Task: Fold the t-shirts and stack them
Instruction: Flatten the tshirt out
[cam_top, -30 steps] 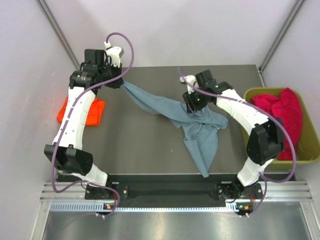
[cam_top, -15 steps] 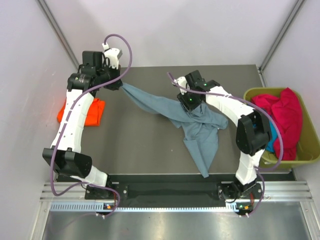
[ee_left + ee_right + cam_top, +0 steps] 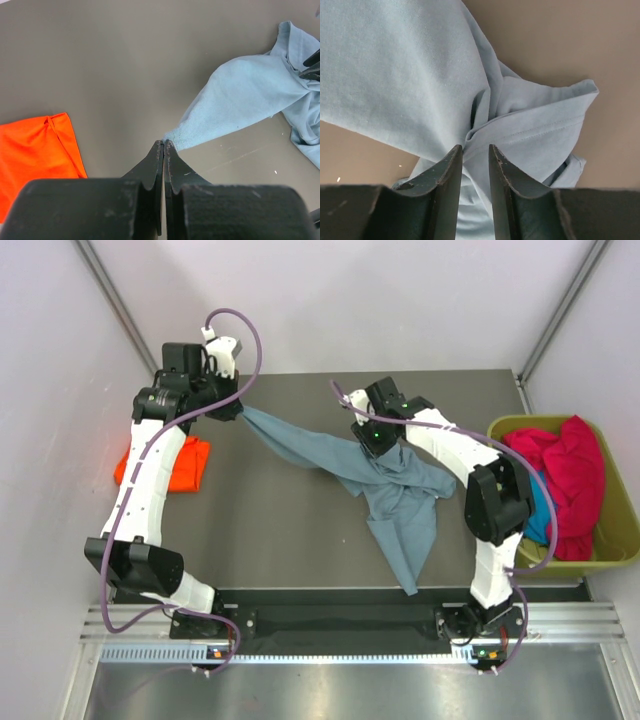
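Right gripper (image 3: 368, 440) has shifted left and slightly toward the far edge over the last second, elbow swinging in. Left gripper (image 3: 236, 408) has barely moved.

Soft dusty grey-blue cloth t-shirt (image 3: 395, 495) lies on the dark grey table (image 3: 280, 530), one end held up by the left gripper. Left pincer is clamped fully closed on a hem corner at far left. Right pincer is nearly closed, with nothing pinched yet in the narrow gap over mid-shirt. The remainder trails crumpled toward the near edge.

Step looks like spreading it flat before folding. The right gripper has no grip on the cloth yet, so I'd grip at a matching hem corner. Then draw the two apart evenly, low over the table, so it lands untwisted.

Count, four t-shirts:
- the grey-blue one in work
- one bright orange-red cloth t-shirt (image 3: 165, 462), folded at the left table edge
- one crimson-pink cloth t-shirt (image 3: 565, 465) and one teal cloth t-shirt (image 3: 538, 528), both in the olive-green plastic bin (image 3: 610, 550)

One bin, two arms.
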